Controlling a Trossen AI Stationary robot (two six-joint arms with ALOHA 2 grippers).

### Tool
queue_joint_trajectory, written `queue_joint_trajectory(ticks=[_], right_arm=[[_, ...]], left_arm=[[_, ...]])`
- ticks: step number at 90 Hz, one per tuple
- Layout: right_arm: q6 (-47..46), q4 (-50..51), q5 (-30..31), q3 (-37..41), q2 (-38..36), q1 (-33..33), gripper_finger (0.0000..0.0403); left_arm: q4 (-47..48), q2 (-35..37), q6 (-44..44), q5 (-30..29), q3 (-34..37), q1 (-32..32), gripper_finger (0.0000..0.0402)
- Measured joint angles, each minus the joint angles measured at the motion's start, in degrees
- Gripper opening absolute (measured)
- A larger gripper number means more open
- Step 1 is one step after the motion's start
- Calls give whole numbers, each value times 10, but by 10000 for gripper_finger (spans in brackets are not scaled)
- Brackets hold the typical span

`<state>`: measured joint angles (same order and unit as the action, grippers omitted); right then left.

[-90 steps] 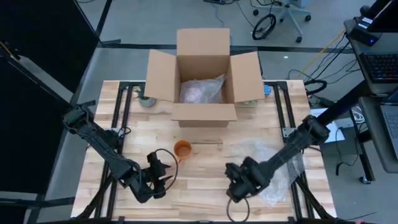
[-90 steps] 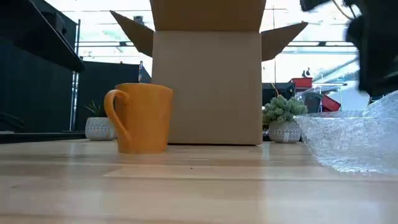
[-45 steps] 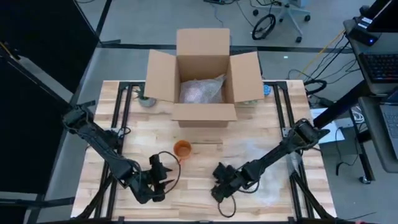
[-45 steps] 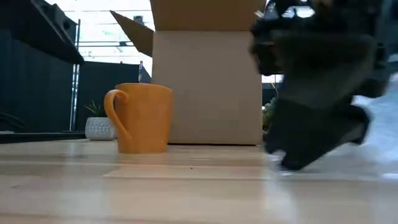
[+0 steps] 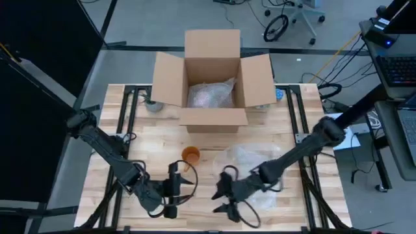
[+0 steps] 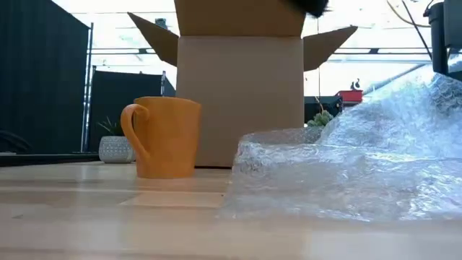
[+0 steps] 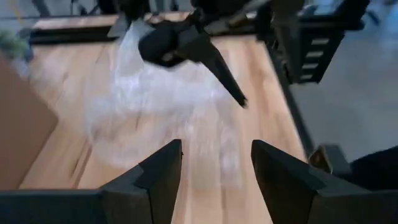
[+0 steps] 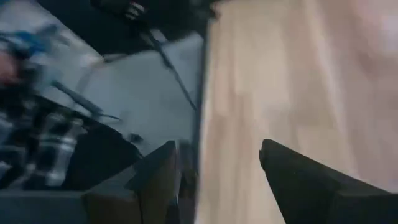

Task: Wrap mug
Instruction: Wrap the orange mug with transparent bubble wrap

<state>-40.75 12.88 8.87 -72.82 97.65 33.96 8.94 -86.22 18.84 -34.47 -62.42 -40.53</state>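
Note:
The orange mug (image 5: 190,155) (image 6: 164,137) stands upright on its base at the table's middle, handle toward the left. A clear bubble-wrap sheet (image 5: 260,166) (image 6: 346,173) (image 7: 155,106) lies crumpled on the table just right of it. My right gripper (image 5: 221,195) (image 8: 217,149) is open at the sheet's near left edge, and nothing shows between its fingers. My left gripper (image 5: 179,188) (image 7: 216,149) is open near the front edge, below the mug, and faces the sheet. My right gripper hangs open over the sheet's near left edge (image 7: 205,93). I cannot tell whether a finger (image 7: 217,68) touches the wrap; its own wrist view shows only bare wood between the fingers.
An open cardboard box (image 5: 211,71) stands at the far middle with more bubble wrap (image 5: 211,94) inside. A small potted plant (image 5: 154,104) (image 6: 115,144) sits left of the box. Bare wood lies left of the mug and along the front edge.
My right gripper has swept from the near right toward the table's left, and the bubble wrap has slid with it from the right edge to the middle, bunching up beside the mug. Its fingers now stand apart. My left gripper has shifted slightly right.

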Motion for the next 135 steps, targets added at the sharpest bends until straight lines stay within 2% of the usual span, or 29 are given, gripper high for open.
queue_joint_trajectory(ticks=[15,27,38,48,67,76,90,105,109,125,135], right_arm=[[-221,282,87,1,-40,65,222],[-443,503,102,2,-39,116,222],[-584,616,105,2,-39,153,222],[-643,629,105,26,-39,164,222],[-627,509,105,112,-39,154,220],[-611,456,114,140,-39,151,203],[-572,370,168,146,-41,151,131],[-449,283,255,117,-74,145,25],[-412,264,288,105,-86,140,11],[-260,180,434,75,-126,116,28],[-194,126,470,75,-128,82,39]], left_arm=[[-7,-1,1,3,0,29,182],[-5,-1,-2,5,0,42,182],[-5,-1,-14,5,0,49,182],[-5,-1,-17,5,0,53,182],[-3,-1,-31,5,0,55,182],[-3,-1,-31,5,0,54,182],[5,-1,-31,5,0,54,182],[6,-2,-31,5,0,55,182],[6,-2,-31,5,0,56,182],[-4,-2,-31,5,0,56,182],[-17,-2,-32,5,0,57,182]])
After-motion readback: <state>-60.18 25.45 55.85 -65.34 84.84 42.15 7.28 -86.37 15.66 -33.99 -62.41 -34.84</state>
